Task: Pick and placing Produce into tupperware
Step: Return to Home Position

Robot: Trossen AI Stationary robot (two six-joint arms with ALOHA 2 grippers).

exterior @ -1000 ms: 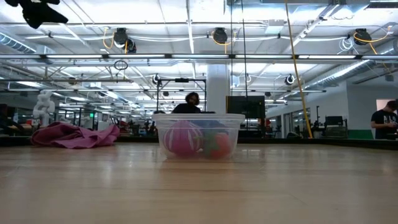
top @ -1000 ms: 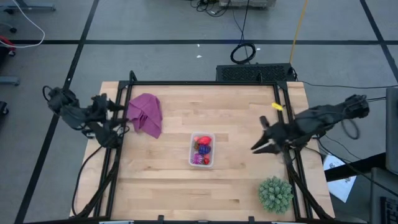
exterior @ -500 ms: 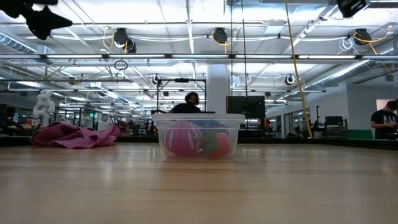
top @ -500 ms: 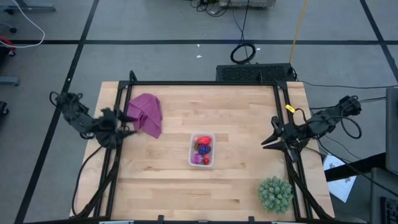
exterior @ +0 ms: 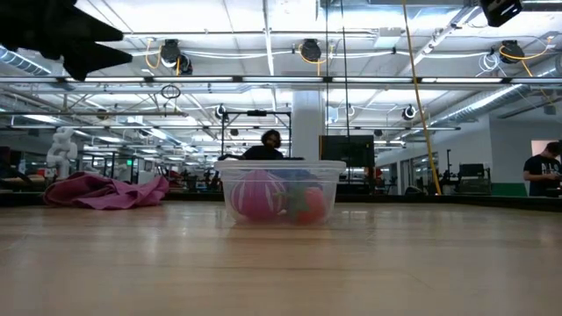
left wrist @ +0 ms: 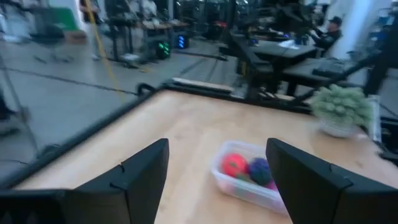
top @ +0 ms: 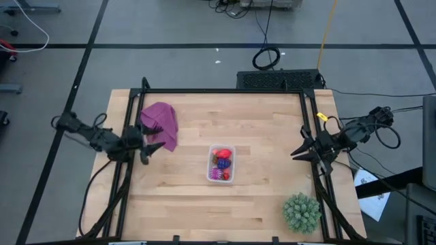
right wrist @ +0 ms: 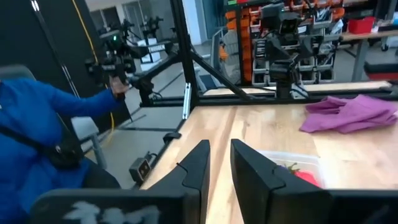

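The clear tupperware point(top: 221, 163) stands on its base at the middle of the wooden table, also low point(exterior: 281, 189). The produce lies inside it: a red piece point(left wrist: 235, 165), a dark purple one point(left wrist: 259, 169) and a magenta spiky one point(exterior: 257, 195). My left gripper point(top: 153, 146) hovers open over the table's left edge, pointing at the tub; its fingers stand wide apart point(left wrist: 217, 146). My right gripper point(top: 295, 154) hangs above the table's right edge, empty, with a narrow gap between its fingers point(right wrist: 219, 144).
A magenta cloth point(top: 160, 124) lies crumpled near the far left corner, close beside my left gripper. A green potted succulent point(top: 302, 212) sits at the near right corner. A black frame rails the table's edges point(top: 225, 90). A person in blue point(right wrist: 37, 124) sits beyond the near side.
My left gripper has moved from outside the left edge toward the tupperware and has come lower. My right gripper has drawn back from over the table toward the right edge. The tupperware and produce have stayed put.
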